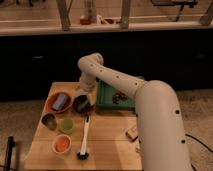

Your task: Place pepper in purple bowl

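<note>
Dark purple bowl [80,104] sits under the pincer [86,98]; its opening and the pepper's long axis cannot be told.

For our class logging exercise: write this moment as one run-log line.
gripper: low over purple bowl | pepper: cannot be made out | placement: unconfirmed

The scene is lit dimly and warmly from above. The wooden table [107,135] and the pale arm [150,105] are brightened, while the space behind them is left nearly black. A brighter band is seen along the top. Everything is rendered soft and blurred. The gripper [84,96] is seen just above the purple bowl [81,104], whose inside is kept in deep shadow.
</note>
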